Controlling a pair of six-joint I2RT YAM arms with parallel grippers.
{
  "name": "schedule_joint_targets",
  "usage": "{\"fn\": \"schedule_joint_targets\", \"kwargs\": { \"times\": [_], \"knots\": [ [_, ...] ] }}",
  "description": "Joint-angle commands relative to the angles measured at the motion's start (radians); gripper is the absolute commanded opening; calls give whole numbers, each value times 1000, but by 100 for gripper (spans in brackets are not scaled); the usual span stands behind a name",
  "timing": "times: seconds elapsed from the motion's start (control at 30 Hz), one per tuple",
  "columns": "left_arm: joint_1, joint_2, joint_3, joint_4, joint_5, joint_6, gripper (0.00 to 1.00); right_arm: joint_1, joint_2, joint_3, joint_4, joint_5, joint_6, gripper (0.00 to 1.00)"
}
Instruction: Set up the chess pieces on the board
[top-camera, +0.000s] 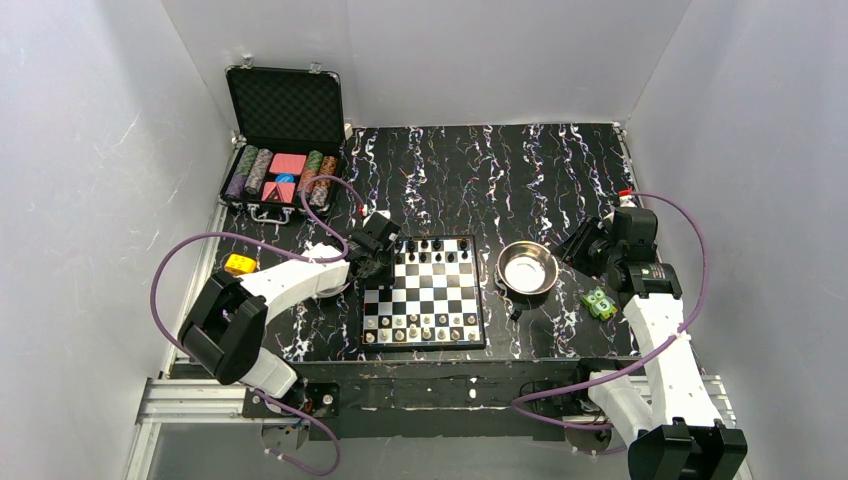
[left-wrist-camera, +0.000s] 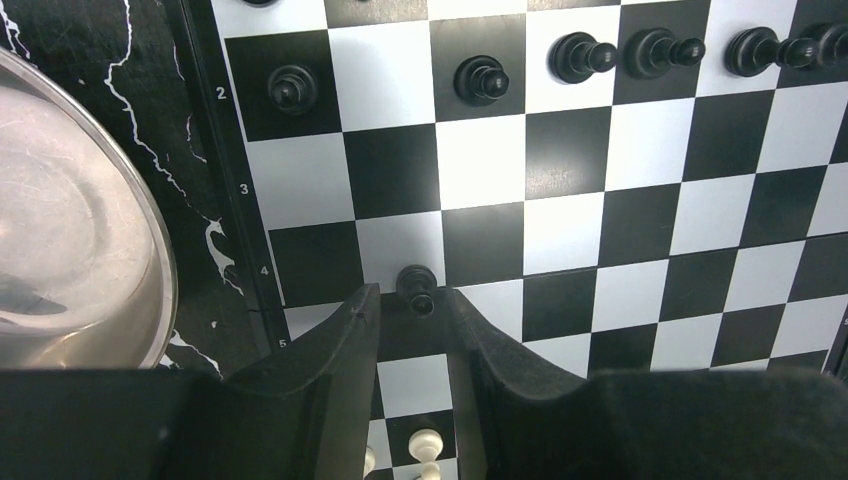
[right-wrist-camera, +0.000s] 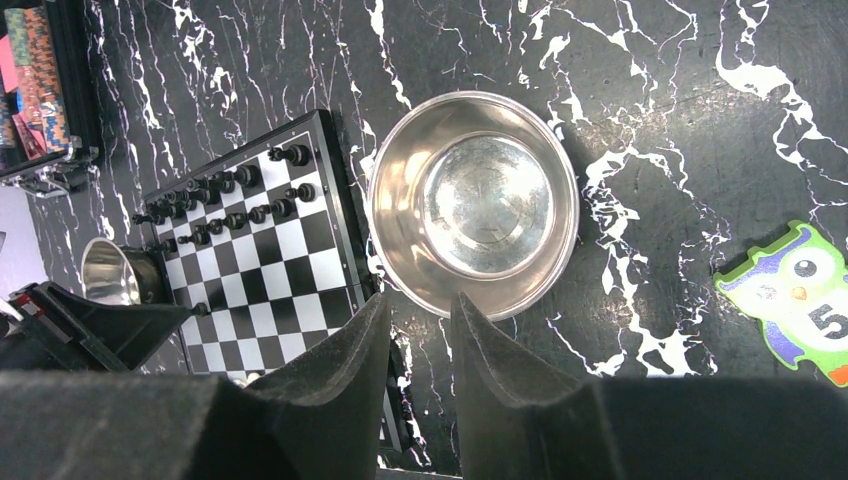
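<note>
**Left claw** (left-wrist-camera: 413, 305): its two black fingers are standing part-way closed, one on each side of a small black turned pawn (left-wrist-camera: 416, 283) sitting right at the fingertips. Whether the pads are pinching it cannot be told, as a sliver of gap is showing on each side. The pawn is standing upright and alone on the flat black-and-white checked chessboard (left-wrist-camera: 580, 140). It is well short of the row of black chess pieces (left-wrist-camera: 580, 55) lined up ahead of the claw. Pale silvery-white pieces (left-wrist-camera: 425, 442) are showing beneath the fingers, behind the tips.

Judgement: the claw is straddling this pawn because it is standing off its row. A vacant square is showing in that row, ahead and slightly left.

**Right claw** (right-wrist-camera: 420, 305): released and holding nothing. It is hanging with the round shiny steel bowl (right-wrist-camera: 470, 200) just ahead of its tips and the chessboard off to its left.

Judgement: it is keeping clear so that the left arm is working unobstructed.
</note>
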Motion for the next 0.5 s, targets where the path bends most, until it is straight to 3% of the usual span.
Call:
{"fn": "schedule_joint_targets", "kwargs": {
  "times": [0.0,0.47],
  "knots": [
    [6,-5,27,-12,0,12,29,4,-6,7,30,-16,-1,36],
    [6,20,39,-7,21,17,27,4,-13,0,30,-16,1,36]
  ]
}}
